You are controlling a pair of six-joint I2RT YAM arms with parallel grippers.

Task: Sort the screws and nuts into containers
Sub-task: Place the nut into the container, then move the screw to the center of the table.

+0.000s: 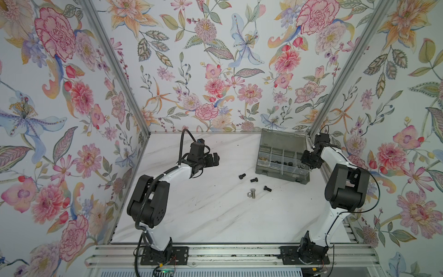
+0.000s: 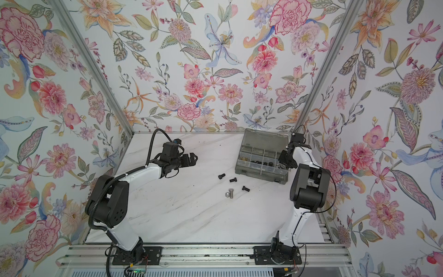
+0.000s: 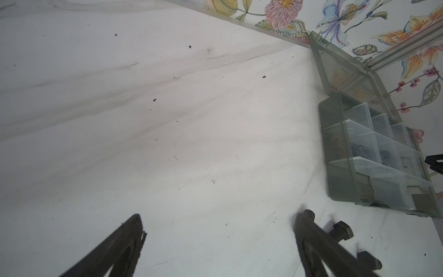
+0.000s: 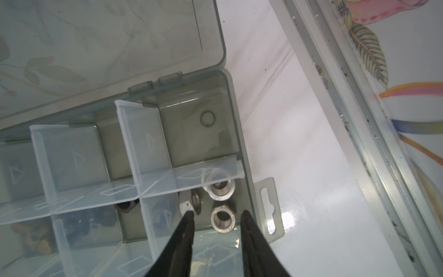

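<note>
Currently active step: judged as drop-off into the organizer box (image 1: 275,172).
Right gripper (image 4: 218,213): above the box's end compartment (image 4: 203,225); jaws parted, gripping nothing, silver nuts (image 4: 221,219) lying loose beneath them.
Left gripper (image 3: 219,220): spread wide, empty, hovering well apart from the box, leaving the right arm room.
Unsorted: three black hex bolts (image 1: 253,179), one silver bolt (image 1: 250,193) and one round silver piece on the table (image 1: 203,215) in front of the box, judged reachable by either arm.
</note>
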